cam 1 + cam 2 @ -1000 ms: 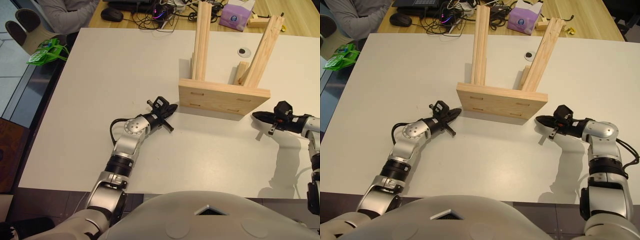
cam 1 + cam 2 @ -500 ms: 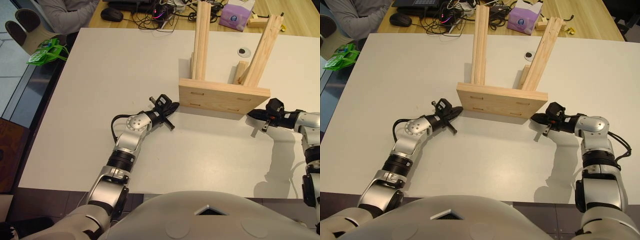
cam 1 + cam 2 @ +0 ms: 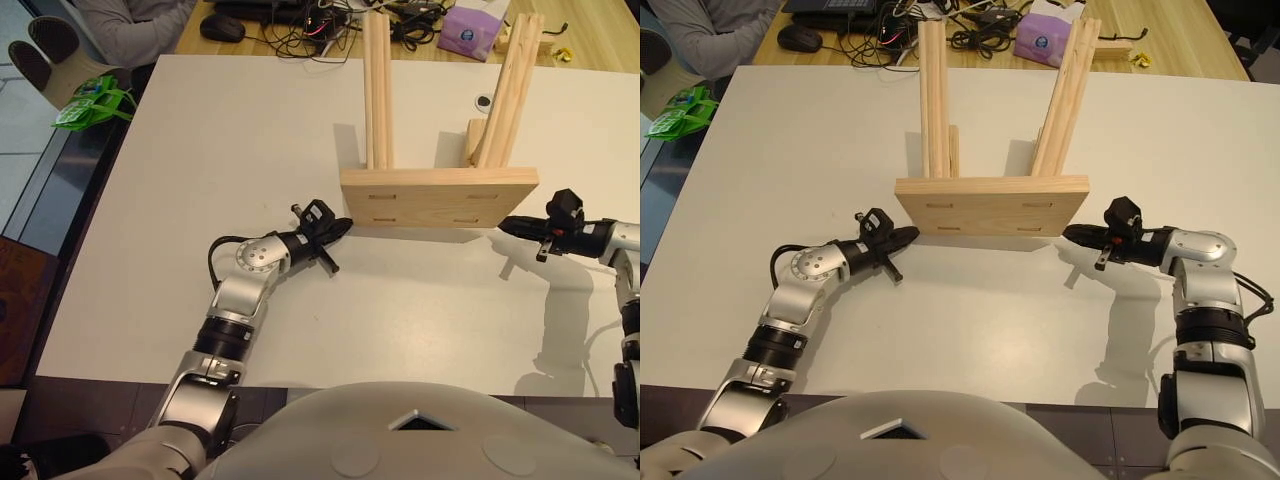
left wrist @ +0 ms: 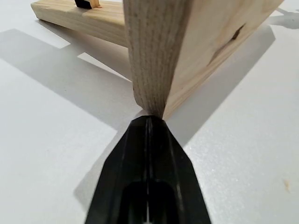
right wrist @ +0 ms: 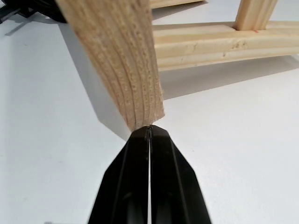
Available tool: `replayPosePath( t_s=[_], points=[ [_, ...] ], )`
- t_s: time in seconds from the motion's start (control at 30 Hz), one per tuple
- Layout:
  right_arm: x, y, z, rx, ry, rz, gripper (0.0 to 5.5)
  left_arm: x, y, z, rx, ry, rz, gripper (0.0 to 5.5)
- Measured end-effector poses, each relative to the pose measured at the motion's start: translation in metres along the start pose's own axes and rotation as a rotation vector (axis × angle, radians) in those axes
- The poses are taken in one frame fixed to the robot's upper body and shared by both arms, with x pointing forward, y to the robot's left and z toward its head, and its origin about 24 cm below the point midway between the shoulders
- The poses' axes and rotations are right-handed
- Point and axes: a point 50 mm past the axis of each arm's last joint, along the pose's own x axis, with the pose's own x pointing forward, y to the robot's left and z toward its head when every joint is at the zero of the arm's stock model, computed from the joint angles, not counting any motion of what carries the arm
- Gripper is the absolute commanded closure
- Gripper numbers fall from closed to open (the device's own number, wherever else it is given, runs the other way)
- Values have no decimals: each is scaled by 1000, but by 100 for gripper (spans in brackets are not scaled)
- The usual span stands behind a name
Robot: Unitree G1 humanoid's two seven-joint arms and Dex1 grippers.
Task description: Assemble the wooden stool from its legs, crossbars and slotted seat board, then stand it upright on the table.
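Sits squared up since a second ago, seat board (image 3: pixel 438 196) on edge, braced at lower corners by fully closed, empty left gripper (image 3: pixel 342 224) and right gripper (image 3: pixel 507 224); still needs tipping upright.

You're working at a white counter (image 3: pixel 200 150). Past its far edge you'll see a wooden desk (image 3: pixel 610 30) carrying tangled cables (image 3: pixel 320 20), a black mouse (image 3: pixel 223 28) and a purple tissue box (image 3: pixel 470 30). Near the far-left corner sits a green bag (image 3: pixel 95 100), with pale grey floor (image 3: pixel 18 135) beside it.

Office or lab: a white desk (image 3: pixel 200 150), a wooden desk (image 3: pixel 1180 35) behind with mouse (image 3: pixel 223 28), tangled cables (image 3: pixel 310 35), tissue box (image 3: pixel 472 30).
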Motion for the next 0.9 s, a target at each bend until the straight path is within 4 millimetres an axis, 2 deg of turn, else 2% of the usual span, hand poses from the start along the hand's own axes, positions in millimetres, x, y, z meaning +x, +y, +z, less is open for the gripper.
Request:
replayPosePath(
  t_s=[0.17, 0.3, 0.47, 0.73, 0.9],
  points=[
    [-9, 6, 22, 4, -46, 25, 550, -17, 6, 28, 38, -59, 16, 548],
    [-13, 15, 27, 18, -48, 43, 550, -28, 10, 50, 73, -119, 32, 548],
    [-15, 26, 43, 37, -97, 80, 550, -37, 16, 56, 72, -116, 65, 548],
    [-30, 32, 74, 56, -173, 76, 550, -59, 14, 85, 98, -206, 88, 548],
    [-37, 35, 86, 109, -246, 58, 550, -68, 13, 95, 81, -244, 89, 548]
  ],
)
